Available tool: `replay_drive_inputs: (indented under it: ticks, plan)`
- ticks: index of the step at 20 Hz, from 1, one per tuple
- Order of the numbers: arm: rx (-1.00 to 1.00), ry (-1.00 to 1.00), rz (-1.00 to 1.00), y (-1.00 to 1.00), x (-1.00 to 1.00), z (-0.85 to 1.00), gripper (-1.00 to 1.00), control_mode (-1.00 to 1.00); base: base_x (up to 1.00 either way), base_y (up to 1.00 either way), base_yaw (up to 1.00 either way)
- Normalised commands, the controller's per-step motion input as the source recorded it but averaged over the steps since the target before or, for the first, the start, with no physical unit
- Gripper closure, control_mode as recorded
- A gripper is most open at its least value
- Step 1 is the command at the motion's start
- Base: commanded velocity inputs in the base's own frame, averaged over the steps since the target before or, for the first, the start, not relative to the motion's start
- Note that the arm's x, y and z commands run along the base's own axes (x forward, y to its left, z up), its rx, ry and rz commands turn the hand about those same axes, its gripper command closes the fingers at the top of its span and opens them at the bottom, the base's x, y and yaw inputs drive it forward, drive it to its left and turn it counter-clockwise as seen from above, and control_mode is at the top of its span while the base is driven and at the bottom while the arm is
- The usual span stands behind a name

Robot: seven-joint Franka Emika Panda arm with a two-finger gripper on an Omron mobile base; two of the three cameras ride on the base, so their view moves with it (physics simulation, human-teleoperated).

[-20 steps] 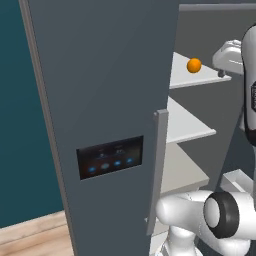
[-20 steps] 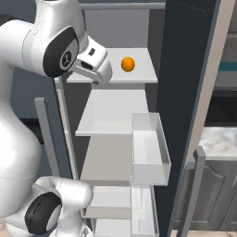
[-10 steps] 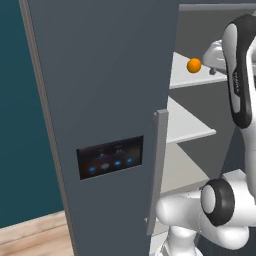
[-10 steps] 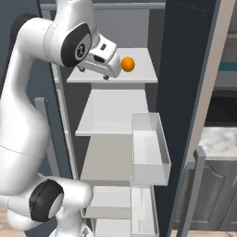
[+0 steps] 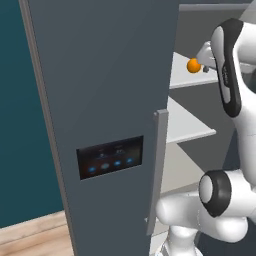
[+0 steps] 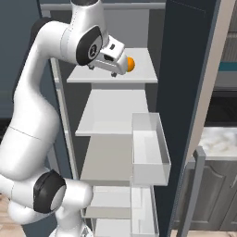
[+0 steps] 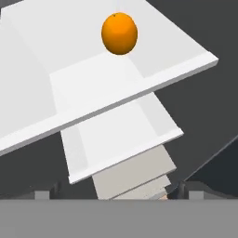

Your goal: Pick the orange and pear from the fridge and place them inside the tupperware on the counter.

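Blocking part of the orange (image 6: 131,64) in the right base view, the hand leaves only its edge showing on the fridge (image 5: 110,100) top shelf (image 6: 139,74). The hand view shows it whole, ahead of the spread gripper (image 7: 114,191), untouched.

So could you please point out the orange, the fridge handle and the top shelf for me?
orange (image 7: 119,33): hand view, middle of the fruit.
fridge handle (image 5: 157,170): left base view, mid-length of the bar.
top shelf (image 6: 141,74): right base view, bare right part.
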Motion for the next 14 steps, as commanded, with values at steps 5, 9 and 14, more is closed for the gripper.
replay_drive_inputs:
  ticks: [5, 9, 14]
  plan:
    - [0.00, -0.14, 0.00, -0.09, 0.58, -0.03, -1.00, -1.00, 0.00, 0.00, 0.00]
    - [0.00, -0.05, 0.00, -0.09, 0.48, -0.05, -1.00, -1.00, 0.00, 0.00, 0.00]
    - [0.00, 0.00, 0.00, -0.08, 0.38, -0.04, -1.00, -1.00, 0.00, 0.00, 0.00]
